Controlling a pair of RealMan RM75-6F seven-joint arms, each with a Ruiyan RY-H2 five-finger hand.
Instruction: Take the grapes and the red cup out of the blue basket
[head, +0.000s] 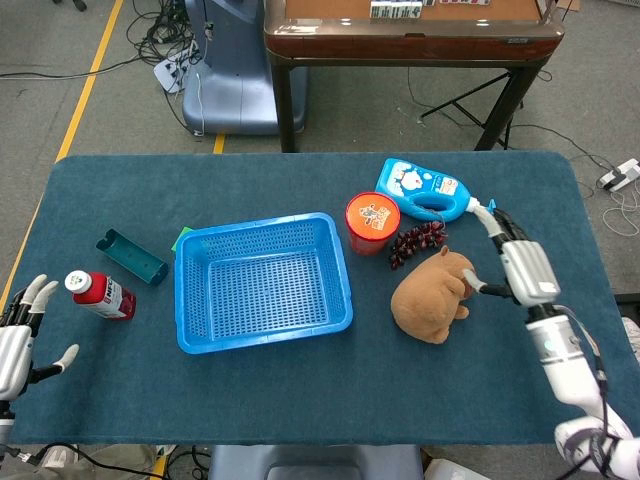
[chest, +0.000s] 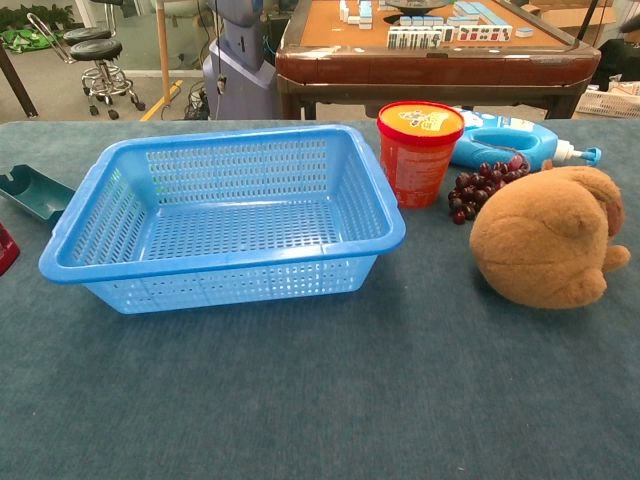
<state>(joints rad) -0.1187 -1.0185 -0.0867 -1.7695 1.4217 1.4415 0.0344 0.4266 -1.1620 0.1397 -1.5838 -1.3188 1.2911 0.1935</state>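
Note:
The blue basket (head: 262, 283) (chest: 225, 215) stands empty near the table's middle. Just right of it the red cup (head: 372, 222) (chest: 418, 150) stands upright on the cloth with its lid on. A dark bunch of grapes (head: 415, 241) (chest: 485, 184) lies on the table beside the cup. My right hand (head: 518, 263) hovers at the right, apart from the cup and grapes, fingers spread and holding nothing. At the table's left edge my left hand (head: 22, 338) is open with its fingers apart. Neither hand shows in the chest view.
A brown plush toy (head: 430, 296) (chest: 545, 236) lies right of the basket, just left of my right hand. A blue bottle (head: 430, 190) (chest: 505, 143) lies behind the grapes. At the left are a red bottle (head: 100, 294) and a teal tray (head: 131, 256) (chest: 32, 191).

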